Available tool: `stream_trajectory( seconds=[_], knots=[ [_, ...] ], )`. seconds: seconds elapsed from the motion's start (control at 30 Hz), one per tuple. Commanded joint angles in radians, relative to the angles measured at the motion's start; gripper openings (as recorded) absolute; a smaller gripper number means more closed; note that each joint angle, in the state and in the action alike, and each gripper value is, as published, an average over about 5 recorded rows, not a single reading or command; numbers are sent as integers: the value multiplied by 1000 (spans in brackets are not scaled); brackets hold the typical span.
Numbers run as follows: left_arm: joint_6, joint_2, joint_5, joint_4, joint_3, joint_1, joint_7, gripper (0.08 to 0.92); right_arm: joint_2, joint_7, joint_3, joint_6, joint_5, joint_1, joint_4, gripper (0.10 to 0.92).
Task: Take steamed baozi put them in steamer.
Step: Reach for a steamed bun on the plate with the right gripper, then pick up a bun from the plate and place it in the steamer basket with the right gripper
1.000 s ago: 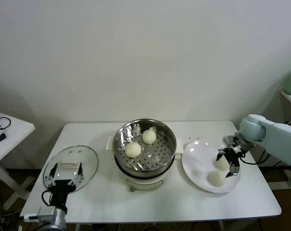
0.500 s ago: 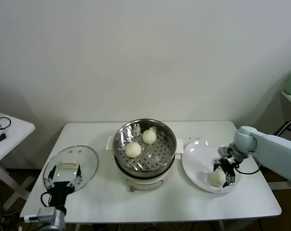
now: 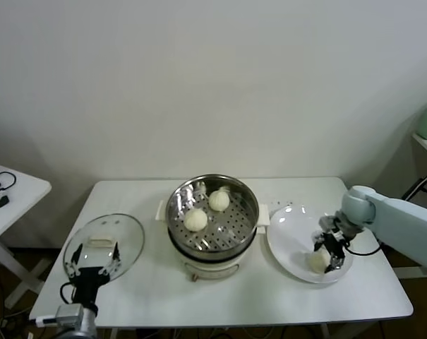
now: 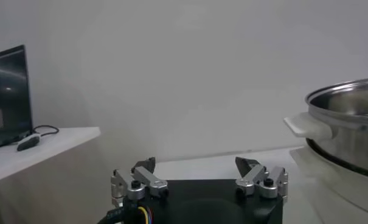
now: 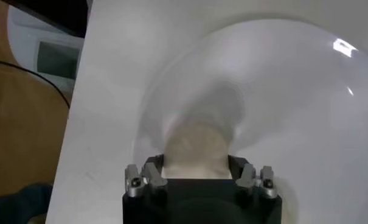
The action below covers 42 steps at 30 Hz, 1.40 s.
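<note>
Head view: right end effector (image 3: 327, 253) was low over the white plate (image 3: 287, 236), fingers astride a steamed baozi (image 3: 317, 261) lying under and between them. Only that one bun could be made out on the plate there; a second, if present, was hidden by the end effector. Well off toward the middle of the worktop (image 3: 269, 293) from that end effector stood the steamer (image 3: 212, 219), with two baozi (image 3: 195, 220) (image 3: 219, 200) already on its perforated floor. Left end effector (image 3: 93, 270) was parked at the near edge of the worktop, fingers spread wide, just in front of the glass lid (image 3: 104, 244).

Left wrist view: left end effector (image 4: 199, 176) was spread wide and holding nothing, with bare worktop ahead and the steamer's steel rim (image 4: 345, 97) off to one side.

Right wrist view: right end effector (image 5: 197, 172) was set closely around a baozi (image 5: 196, 145), the bun directly ahead of it between the finger bases on the plate (image 5: 293, 91). Fingers looked narrow against the bun's sides, yet could not tell whether truly clamped or merely bracketing it.

Judged as the pick of the third bun, grasp just forming, bun apparently resting on the plate. Next called for: a gentle, sure squeeze on soft dough, a straight lift clear of the plate, then a carry across to the steamer, over its rim, to a free patch of floor away from the two buns inside.
</note>
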Motion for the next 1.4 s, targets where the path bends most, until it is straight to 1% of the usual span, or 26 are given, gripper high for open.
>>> stream_trajectory(
  seconds=[0.03,0.27,0.53,0.6,0.7,0.8,0.87,1.1,1.4],
  knots=[
    [5,-2,-5,-4,2,1,-11,823,3,-1,8,3,-7,11,5,688],
    [5,1,-6,-8,-1,5,-11,823,1,-48,-11,64,-16,168,61,679],
    [9,8,-11,-10,1,9,-21,823,45,-129,-134,249,-51,538,192,683],
    [12,10,-12,-11,3,12,-24,823,70,-139,-162,309,-91,622,226,684],
    [15,13,-11,-12,6,18,-29,823,112,-146,-165,418,-193,692,276,685],
    [19,13,-11,-14,9,23,-36,823,152,-145,-131,511,-297,707,327,687],
    [22,12,-11,-16,11,25,-40,823,175,-143,-109,543,-343,705,364,687],
    [38,7,-19,-29,17,36,-49,823,279,-141,-65,548,-388,647,466,687],
    [50,4,-17,-34,25,41,-50,823,430,-126,-73,512,-394,533,468,687]
  ],
)
